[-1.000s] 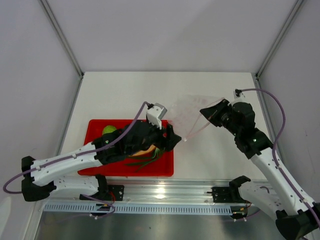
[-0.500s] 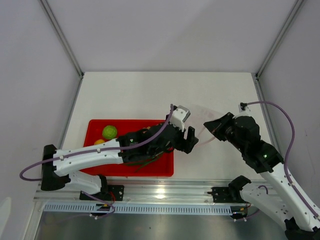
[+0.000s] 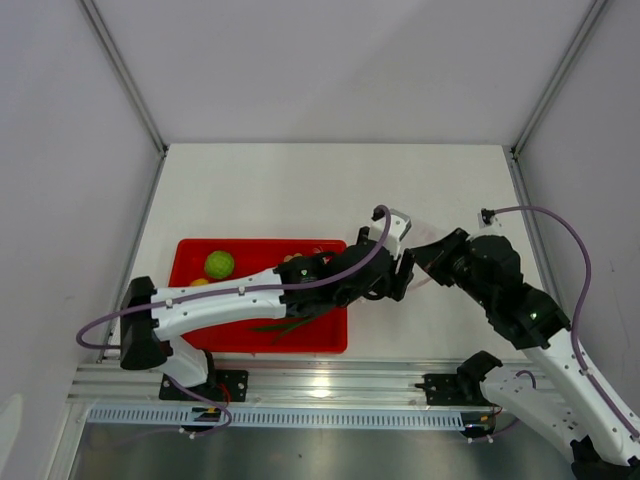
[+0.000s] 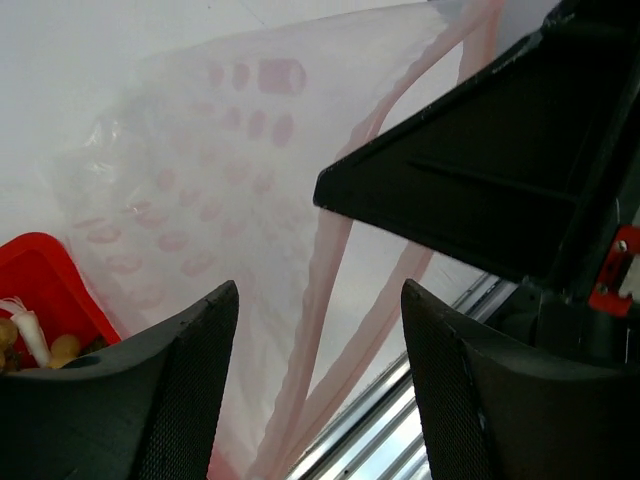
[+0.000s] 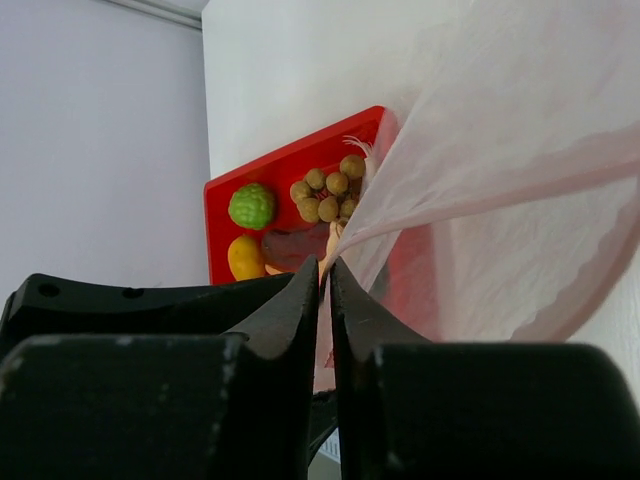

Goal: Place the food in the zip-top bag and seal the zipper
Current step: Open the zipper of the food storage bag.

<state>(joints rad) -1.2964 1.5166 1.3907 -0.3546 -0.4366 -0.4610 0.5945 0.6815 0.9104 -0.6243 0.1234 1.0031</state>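
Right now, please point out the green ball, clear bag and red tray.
green ball (image 3: pixel 219 264), top view, its middle.
clear bag (image 4: pixel 190 170), left wrist view, its printed wall.
red tray (image 3: pixel 250 244), top view, its far rim.

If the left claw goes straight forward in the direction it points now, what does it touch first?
Most likely the zip-top bag, near its pinkish zipper: both lie straight ahead of the open left claw. How far ahead is hard to tell from the wrist view.
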